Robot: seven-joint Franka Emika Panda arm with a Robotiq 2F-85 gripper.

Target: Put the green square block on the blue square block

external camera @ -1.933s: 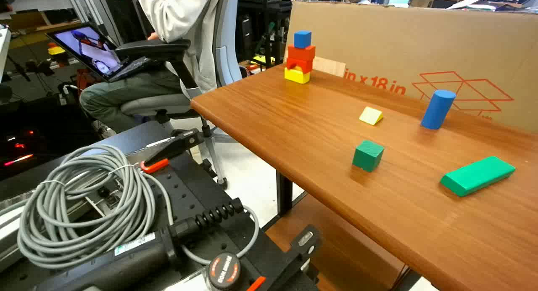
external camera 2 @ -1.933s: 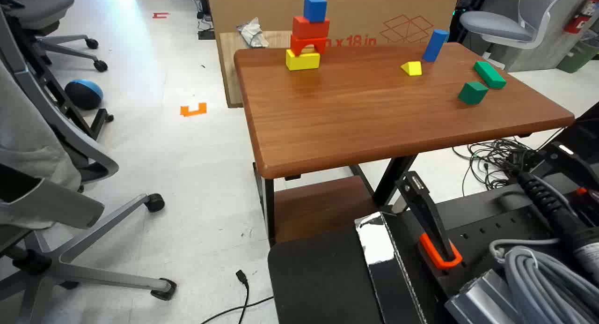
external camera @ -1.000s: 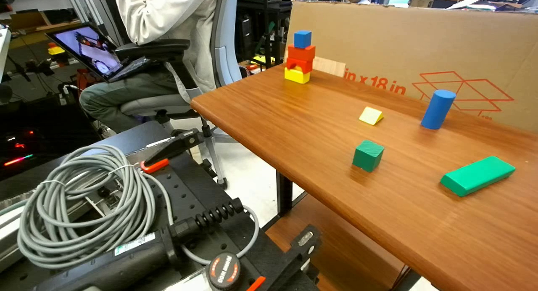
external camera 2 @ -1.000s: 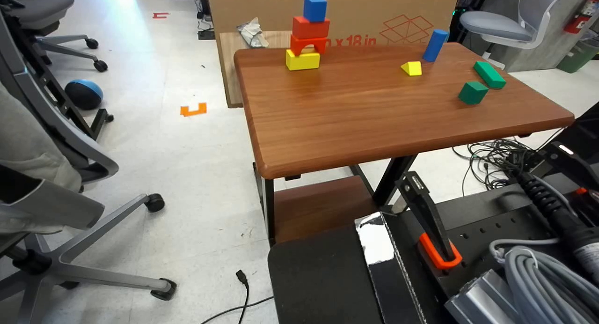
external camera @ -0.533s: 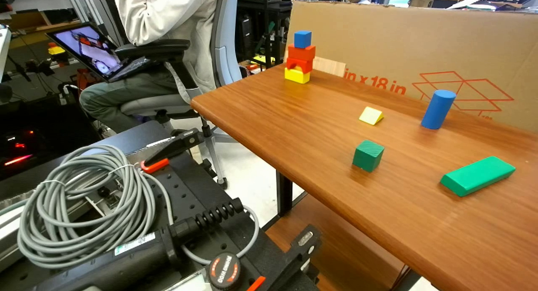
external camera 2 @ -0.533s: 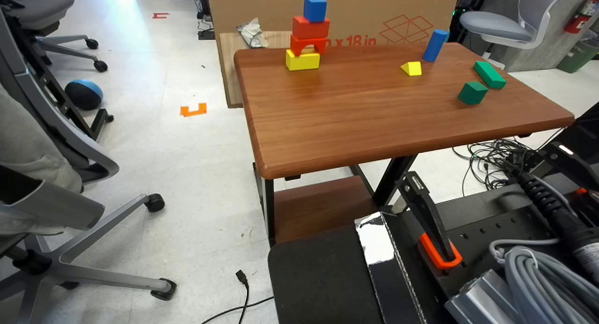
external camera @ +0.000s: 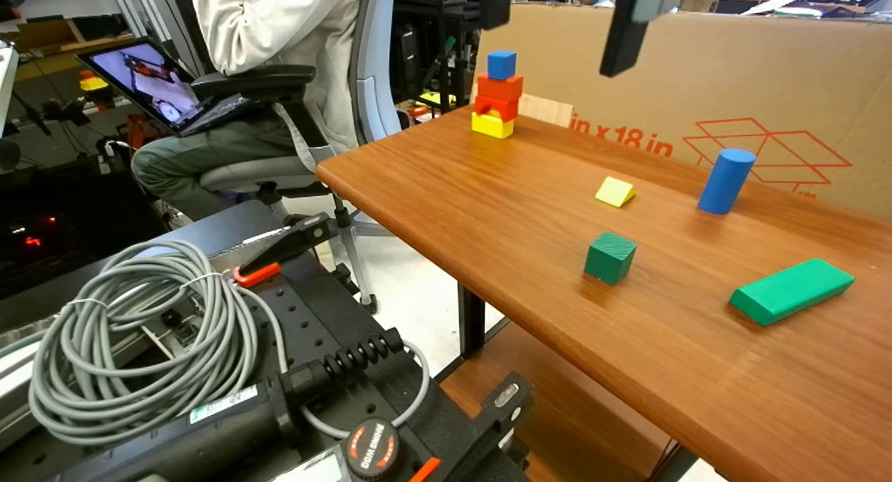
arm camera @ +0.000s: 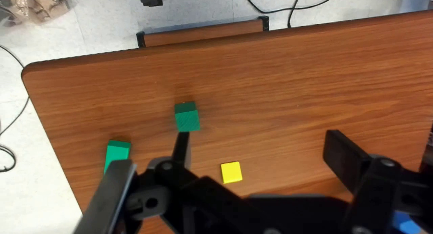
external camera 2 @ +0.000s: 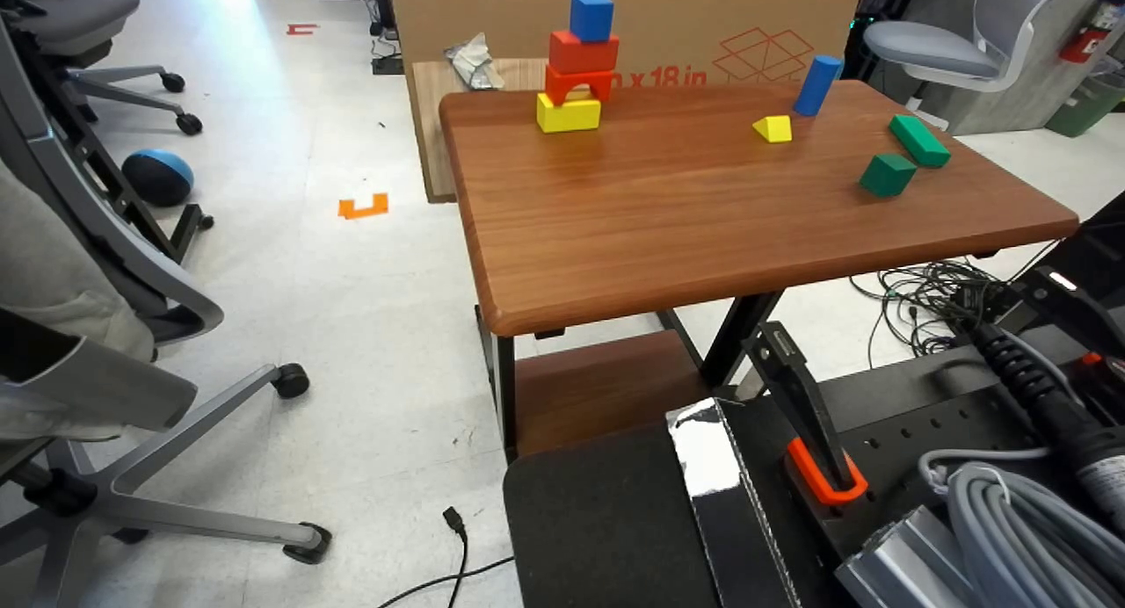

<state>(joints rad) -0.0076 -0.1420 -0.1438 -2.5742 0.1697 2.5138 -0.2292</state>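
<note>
The green square block [external camera: 610, 258] rests on the table, clear of other blocks; in the wrist view the green cube [arm camera: 188, 120] lies just beyond the tip of the left-hand finger [arm camera: 182, 147]. On top of a stack of red and yellow blocks sits the blue square block [external camera 2: 591, 17], seen in both exterior views. A blue patch [arm camera: 406, 223], partly hidden by the gripper, shows at the lower right of the wrist view. My gripper [arm camera: 258, 139] is high above the table, open, holding nothing. Its blurred fingers [external camera: 624, 43] enter an exterior view from the top.
Under the blue cube are a red block [external camera 2: 584, 53], a red arch [external camera 2: 577, 83] and a yellow block [external camera 2: 569, 115]. A yellow wedge [external camera: 615, 191], a blue cylinder [external camera: 727, 181] and a flat green oblong [external camera: 792, 291] stand on the table [external camera 2: 668, 239]. Cardboard [external camera: 697, 71] borders the far edge.
The gripper's dark fingers have come into an exterior view at its top edge, where none showed before. The blocks have not moved.
</note>
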